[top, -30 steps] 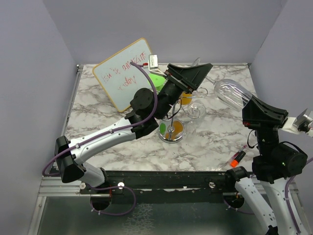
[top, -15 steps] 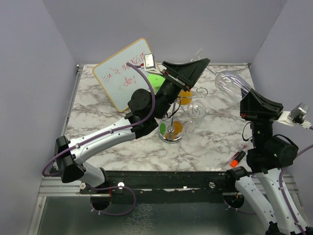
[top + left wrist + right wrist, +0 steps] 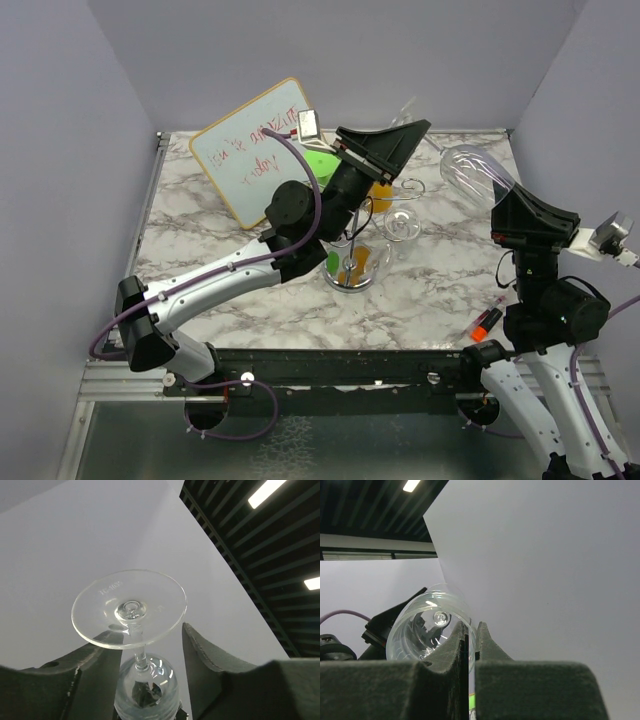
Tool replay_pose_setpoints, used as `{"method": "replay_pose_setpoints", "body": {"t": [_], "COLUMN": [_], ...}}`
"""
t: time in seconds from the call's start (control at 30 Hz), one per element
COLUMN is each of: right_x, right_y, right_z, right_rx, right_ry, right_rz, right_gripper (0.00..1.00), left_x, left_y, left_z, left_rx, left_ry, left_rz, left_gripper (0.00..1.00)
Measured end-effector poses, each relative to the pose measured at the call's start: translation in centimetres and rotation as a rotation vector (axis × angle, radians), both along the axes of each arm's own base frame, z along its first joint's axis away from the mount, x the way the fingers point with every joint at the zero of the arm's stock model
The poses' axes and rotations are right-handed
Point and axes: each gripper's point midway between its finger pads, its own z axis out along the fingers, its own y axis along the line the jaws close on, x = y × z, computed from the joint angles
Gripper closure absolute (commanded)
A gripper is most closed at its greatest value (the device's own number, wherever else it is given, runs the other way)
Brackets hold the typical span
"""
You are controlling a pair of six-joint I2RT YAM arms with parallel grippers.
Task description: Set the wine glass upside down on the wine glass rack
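Note:
My right gripper (image 3: 499, 204) is shut on the rim of a clear wine glass (image 3: 470, 172) and holds it tilted in the air at the right, its stem and foot pointing back-left. In the right wrist view its fingers (image 3: 462, 640) pinch the glass wall (image 3: 427, 625). My left gripper (image 3: 420, 128) is open, raised over the chrome wine glass rack (image 3: 350, 268). In the left wrist view the glass foot (image 3: 129, 607) and stem lie between the spread fingers (image 3: 200, 650), and I see no contact. The rack stands mid-table with curled wire arms.
A second clear glass (image 3: 403, 224) sits at the rack's arms; I cannot tell if it hangs. A whiteboard (image 3: 250, 150) leans at the back left beside a green object (image 3: 320, 160). An orange object (image 3: 380, 200) is behind the rack. A red marker (image 3: 487, 320) lies front right.
My right gripper has moved the wine glass a little back-left. My left gripper has risen slightly. Little moved in the last half second.

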Motion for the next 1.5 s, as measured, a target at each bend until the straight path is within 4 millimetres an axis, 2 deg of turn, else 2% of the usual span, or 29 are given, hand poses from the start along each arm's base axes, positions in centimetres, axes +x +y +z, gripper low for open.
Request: {"method": "replay_pose_setpoints", "body": {"t": [0.23, 0.37, 0.43, 0.5, 0.63, 0.7, 0.87, 1.03, 1.13, 1.3, 1.4, 1.5], "right_x": [0.0, 0.1, 0.1, 0.2, 0.4, 0.3, -0.8, -1.8, -3.1, -5.7, -7.2, -7.9], "right_y": [0.6, 0.8, 1.0, 1.1, 1.4, 1.6, 1.2, 1.2, 1.3, 1.9, 2.7, 3.8], "right_z": [-0.5, -0.8, -1.0, -1.3, -2.2, -2.7, -3.6, -5.1, -5.5, -5.2, -4.7, -4.2], "right_rx": [-0.042, -0.063, -0.073, -0.083, -0.104, -0.121, -0.161, -0.275, -0.384, -0.581, -0.670, -0.721], "right_ry": [-0.005, -0.007, -0.005, 0.005, 0.039, 0.060, 0.081, 0.120, 0.133, 0.119, 0.094, 0.066], "right_rz": [0.007, 0.008, 0.012, 0.012, 0.020, 0.026, -0.004, -0.049, -0.073, -0.071, -0.028, 0.039], "right_gripper": [0.99, 0.99, 0.99, 0.93, 0.65, 0.55, 0.42, 0.27, 0.23, 0.22, 0.22, 0.22], "left_x": [0.6, 1.0, 1.2, 1.3, 1.2, 1.3, 0.9, -2.0, -3.9, -7.0, -8.5, -9.6], "left_y": [-1.0, -1.0, -1.0, -1.0, -1.0, -0.9, -0.6, 0.0, 1.2, 3.1, 3.8, 3.8], "left_z": [0.0, -0.1, -0.2, -0.2, -0.1, 0.0, 0.4, 0.9, 1.3, 2.5, 2.5, 1.7], "left_rx": [0.017, 0.039, 0.052, 0.056, 0.071, 0.090, 0.148, 0.228, 0.259, 0.303, 0.349, 0.411], "left_ry": [-0.010, -0.022, -0.028, -0.034, -0.058, -0.084, -0.186, -0.359, -0.455, -0.611, -0.685, -0.744], "left_rz": [0.018, 0.052, 0.072, 0.083, 0.103, 0.127, 0.167, 0.137, 0.128, 0.113, 0.095, 0.060], "left_gripper": [0.67, 0.87, 1.00, 1.00, 1.00, 1.00, 1.00, 1.00, 1.00, 1.00, 1.00, 1.00]}}
